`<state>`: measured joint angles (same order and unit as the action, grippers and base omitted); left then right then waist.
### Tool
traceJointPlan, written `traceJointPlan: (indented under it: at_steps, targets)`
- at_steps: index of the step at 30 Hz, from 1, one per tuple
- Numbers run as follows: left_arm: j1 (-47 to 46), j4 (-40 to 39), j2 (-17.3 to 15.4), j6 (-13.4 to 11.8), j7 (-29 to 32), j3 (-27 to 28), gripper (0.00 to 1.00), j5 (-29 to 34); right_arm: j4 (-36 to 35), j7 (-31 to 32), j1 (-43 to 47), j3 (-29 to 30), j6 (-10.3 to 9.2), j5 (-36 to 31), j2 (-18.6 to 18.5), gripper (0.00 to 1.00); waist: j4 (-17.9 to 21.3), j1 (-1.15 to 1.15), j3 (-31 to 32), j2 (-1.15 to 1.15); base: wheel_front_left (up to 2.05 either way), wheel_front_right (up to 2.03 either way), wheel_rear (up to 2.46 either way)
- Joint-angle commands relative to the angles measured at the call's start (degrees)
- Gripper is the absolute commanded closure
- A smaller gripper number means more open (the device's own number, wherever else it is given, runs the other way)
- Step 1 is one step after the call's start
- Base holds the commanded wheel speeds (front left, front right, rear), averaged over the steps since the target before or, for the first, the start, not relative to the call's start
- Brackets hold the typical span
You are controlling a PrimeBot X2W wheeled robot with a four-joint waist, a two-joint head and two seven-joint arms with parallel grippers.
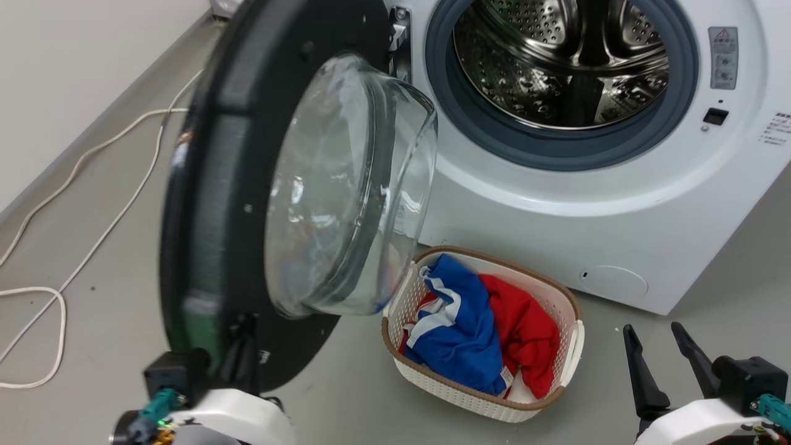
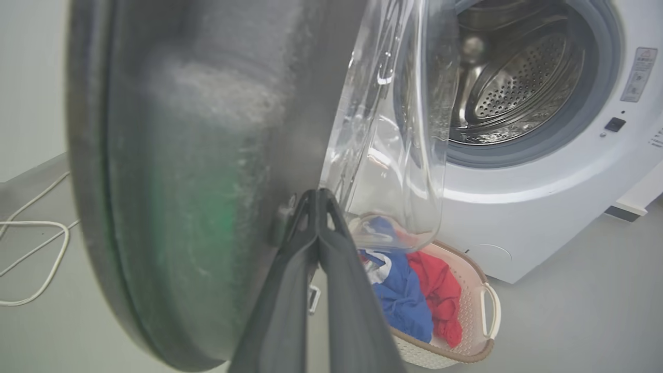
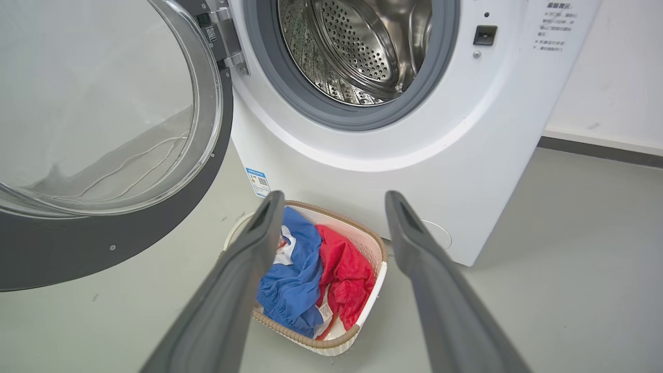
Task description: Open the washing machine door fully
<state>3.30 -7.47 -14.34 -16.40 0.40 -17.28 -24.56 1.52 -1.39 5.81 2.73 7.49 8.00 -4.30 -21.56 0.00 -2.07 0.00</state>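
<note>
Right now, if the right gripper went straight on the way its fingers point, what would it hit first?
Probably the front of the washing machine; the laundry basket, whose far rim lies between the open fingers of the right gripper in its wrist view, is below that path. Depth is unclear.

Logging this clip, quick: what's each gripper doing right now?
Left gripper: closed, tips against the washing machine door, gripping nothing visible.
Right gripper: open, empty.

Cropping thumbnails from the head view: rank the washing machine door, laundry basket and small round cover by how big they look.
1. washing machine door, though being nearest the camera inflates it
2. laundry basket
3. small round cover
</note>
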Motion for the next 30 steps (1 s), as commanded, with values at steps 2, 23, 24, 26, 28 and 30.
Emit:
traceJointPlan:
  at_steps: [2, 23, 24, 26, 28, 30]
  targets:
    - [-1.25, 0.71, -1.11, -0.56, -1.14, 2.61, 1.0, -0.97, -0.66, 0.34, -0.84, 0.03, 0.01, -0.28, -0.66, 0.0, -0.12, 0.0, -1.25, 0.0, 0.0, 0.0, 0.0]
    - [-7.88, 10.74, -6.0, 2.3, -10.29, 20.68, 1.0, -11.79, -2.41, 1.86, -5.37, 1.0, 0.01, 0.46, -3.77, 0.0, 3.71, 0.0, -10.07, 0.0, 0.0, 0.0, 0.0]
    - [-8.11, 11.33, -6.32, 2.58, -10.54, 21.1, 1.0, -12.0, -2.32, 1.85, -5.51, 1.04, 0.01, 0.49, -3.84, 0.0, 3.82, 0.0, -10.24, 0.0, 0.0, 0.0, 0.0]
    - [-8.89, 12.58, -6.78, 2.81, -11.13, 22.19, 1.0, -12.57, -2.27, 1.65, -5.75, 1.18, 0.01, 0.55, -3.88, 0.0, 3.91, 0.0, -10.57, 0.0, 0.0, 0.0, 0.0]
    - [-9.41, 13.83, -7.33, 3.4, -11.49, 22.94, 1.0, -13.09, -2.12, 1.59, -5.96, 1.09, 0.01, 0.53, -3.81, 0.0, 4.04, 0.0, -10.85, 0.0, 0.0, 0.0, 0.0]
    - [-9.78, 14.71, -7.59, 3.57, -11.78, 23.17, 1.0, -13.33, -2.04, 1.49, -6.34, 0.86, 0.01, 0.57, -3.92, 0.0, 4.24, 0.0, -11.05, 0.0, 0.0, 0.0, 0.0]
